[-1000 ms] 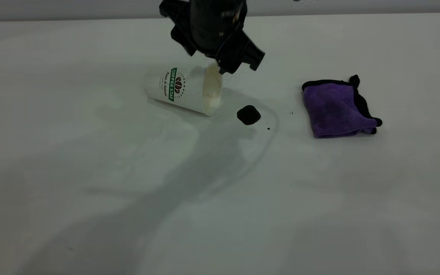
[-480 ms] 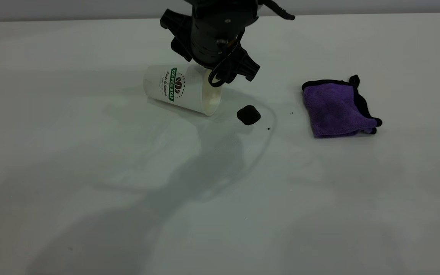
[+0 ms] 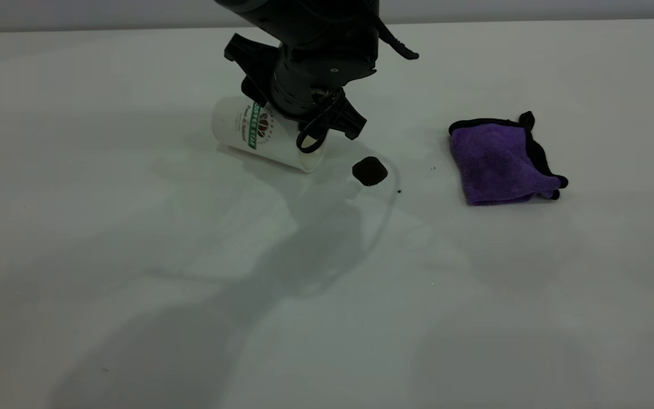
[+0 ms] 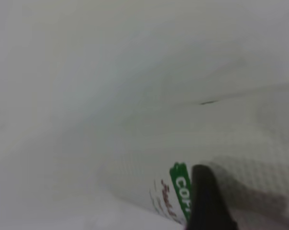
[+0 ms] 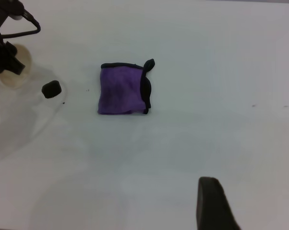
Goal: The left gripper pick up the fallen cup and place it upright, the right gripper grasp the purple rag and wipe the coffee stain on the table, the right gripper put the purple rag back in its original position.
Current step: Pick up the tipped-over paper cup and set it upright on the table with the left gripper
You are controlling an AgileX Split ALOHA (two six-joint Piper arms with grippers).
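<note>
While the white worktop [image 3: 134,318] lies mostly bare, the business is all at its far middle, where the left gripper [image 3: 303,122] hangs low over the fallen cup [image 3: 244,132], close enough that its black body covers the mouth end and part of the green band. That cup rests on its side, its long axis running across the worktop: closed base toward the left arm's side, open mouth toward the coffee stain [image 3: 369,170], which sits just beside the rim but apart from it. From the left wrist view one dark finger [image 4: 206,201] shows against the textured wall of the cup, right by the green lettering; the other is out of view, but the gripper still stands wide open, closing, and has not yet closed on anything. I'd judge the grasp must come across the cup's width, near the mouth, then tip it base down. Well apart, on the right arm's side, the purple rag [image 3: 494,165] lies folded and untouched. Only one fingertip of the right gripper [image 5: 212,203] shows, hanging back above bare worktop, the gripper partly open.
</note>
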